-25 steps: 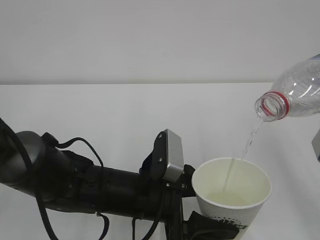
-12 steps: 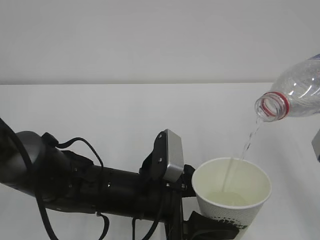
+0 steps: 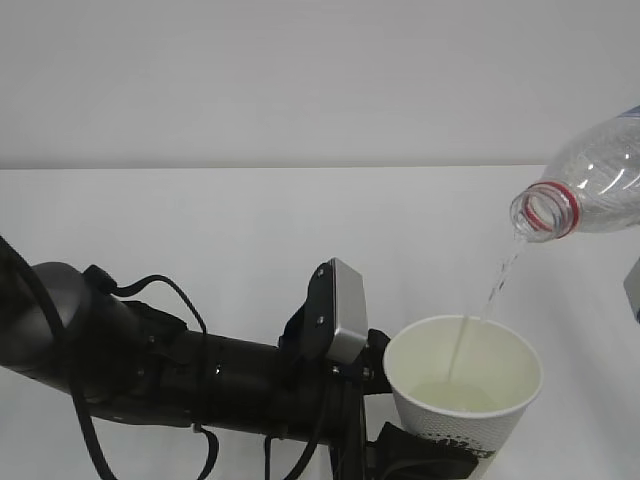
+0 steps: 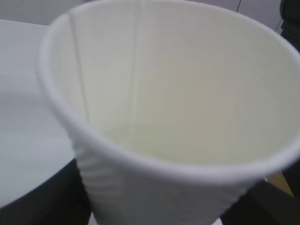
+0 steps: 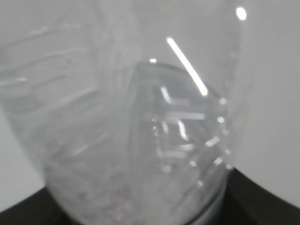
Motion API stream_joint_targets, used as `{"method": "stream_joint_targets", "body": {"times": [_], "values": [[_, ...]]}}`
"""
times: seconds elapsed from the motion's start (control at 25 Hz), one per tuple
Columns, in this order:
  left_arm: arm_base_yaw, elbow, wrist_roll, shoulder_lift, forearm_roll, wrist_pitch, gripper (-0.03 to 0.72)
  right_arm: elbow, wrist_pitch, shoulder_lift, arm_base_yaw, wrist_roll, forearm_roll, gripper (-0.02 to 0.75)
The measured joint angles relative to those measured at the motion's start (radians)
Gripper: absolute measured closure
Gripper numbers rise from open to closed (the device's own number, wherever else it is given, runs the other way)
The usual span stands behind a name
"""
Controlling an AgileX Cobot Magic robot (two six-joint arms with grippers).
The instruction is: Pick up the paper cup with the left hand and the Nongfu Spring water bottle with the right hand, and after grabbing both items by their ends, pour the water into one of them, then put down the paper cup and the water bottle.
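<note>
Low at the exterior view's right, the left hand point(image 3: 425, 455) clamps the upright paper cup point(image 3: 463, 385) near its base; the Nongfu Spring water bottle point(image 3: 585, 188) tilts above it, spilling water point(image 3: 503, 280) inside. Left wrist view: cup point(image 4: 173, 140) fills the frame. Right wrist view: the right hand's dark fingers point(image 5: 262, 199) flank the bottle point(image 5: 136, 136), apparently gripping it.

We cannot see the bottle's point(image 3: 600, 185) base and label, cut off at right; the cup point(image 3: 462, 385) hides the left gripper's far fingertip.
</note>
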Motion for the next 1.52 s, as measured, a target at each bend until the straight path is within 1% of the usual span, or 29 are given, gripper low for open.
{"method": "stream_joint_targets", "body": {"times": [1.52], "values": [[0.0,0.0,0.0,0.0,0.0,0.002,0.15,0.0,-0.024,0.0,0.0,-0.012,0.0,0.289]]}}
